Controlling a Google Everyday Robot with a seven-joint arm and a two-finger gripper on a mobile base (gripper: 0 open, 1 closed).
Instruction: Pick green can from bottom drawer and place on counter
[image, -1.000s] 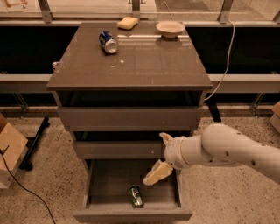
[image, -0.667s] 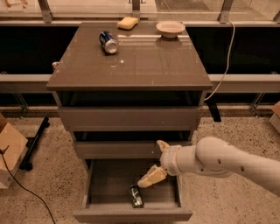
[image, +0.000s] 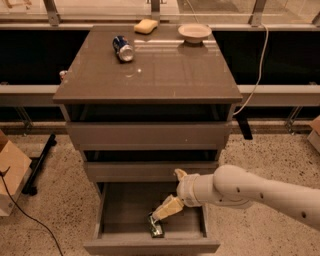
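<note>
The green can (image: 156, 226) lies on its side near the front of the open bottom drawer (image: 120, 212). My gripper (image: 167, 196) reaches in from the right, over the drawer's right half. It is open: one cream finger (image: 168, 207) points down-left, its tip just above the can, and the other finger (image: 179, 174) sticks up by the middle drawer's front. The counter (image: 165, 70) is the glossy grey-brown top of the cabinet, well above the gripper.
On the counter lie a blue can (image: 123, 48) on its side, a yellow sponge (image: 145, 26) and a pale bowl (image: 194, 32). A cardboard box (image: 10, 175) stands on the floor at left. A white cable (image: 255, 75) hangs right of the cabinet.
My gripper and arm have moved down and left, deeper into the bottom drawer, bringing the lower finger close over the green can. The can has not moved.
</note>
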